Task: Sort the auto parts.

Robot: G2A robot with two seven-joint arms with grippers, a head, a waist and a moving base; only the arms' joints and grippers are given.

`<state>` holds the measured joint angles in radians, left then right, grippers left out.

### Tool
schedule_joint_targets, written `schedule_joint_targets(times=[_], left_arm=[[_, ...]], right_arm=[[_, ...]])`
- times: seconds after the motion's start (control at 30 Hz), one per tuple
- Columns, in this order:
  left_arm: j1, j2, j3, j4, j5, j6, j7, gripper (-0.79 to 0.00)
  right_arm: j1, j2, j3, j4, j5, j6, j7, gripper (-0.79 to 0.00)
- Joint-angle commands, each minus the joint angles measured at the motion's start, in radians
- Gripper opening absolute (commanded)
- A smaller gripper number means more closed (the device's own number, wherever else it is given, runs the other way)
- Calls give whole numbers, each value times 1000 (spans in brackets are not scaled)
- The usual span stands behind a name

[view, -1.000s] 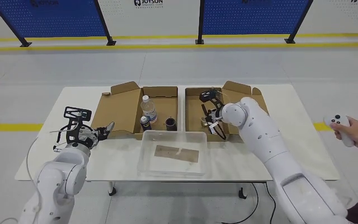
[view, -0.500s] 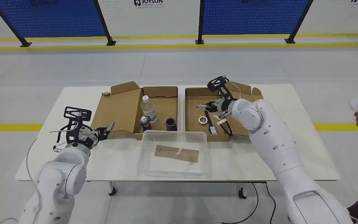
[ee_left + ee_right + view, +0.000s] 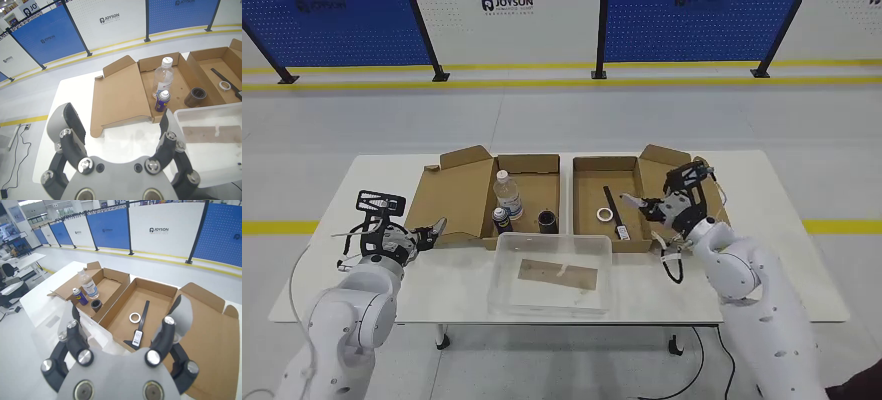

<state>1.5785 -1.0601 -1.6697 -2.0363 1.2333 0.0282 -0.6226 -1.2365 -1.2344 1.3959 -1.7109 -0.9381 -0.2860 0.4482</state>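
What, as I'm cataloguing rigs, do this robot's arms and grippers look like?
The left arm and right arm have smooth white rounded shells. The left gripper and right gripper match: a grey plate, black linkages with silver screws, two curved silvery fingers with black ribbed pads. A black cable loops by the right wrist.

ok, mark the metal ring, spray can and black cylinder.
metal ring (image 3: 130,317), right wrist view, on its band.
spray can (image 3: 162,103), left wrist view, on the blue body.
black cylinder (image 3: 194,98), left wrist view, on the side wall.
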Motion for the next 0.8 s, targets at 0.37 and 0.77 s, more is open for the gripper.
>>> schedule_joint_targets(times=[0.37, 0.77], left_arm=[[0, 0, 0, 0, 0, 0, 0, 0], [0, 0, 0, 0, 0, 0, 0, -1]], right_arm=[[-262, 28, 156, -226, -59, -15, -5, 0], [-292, 36, 188, -240, -39, -62, -6, 0]])
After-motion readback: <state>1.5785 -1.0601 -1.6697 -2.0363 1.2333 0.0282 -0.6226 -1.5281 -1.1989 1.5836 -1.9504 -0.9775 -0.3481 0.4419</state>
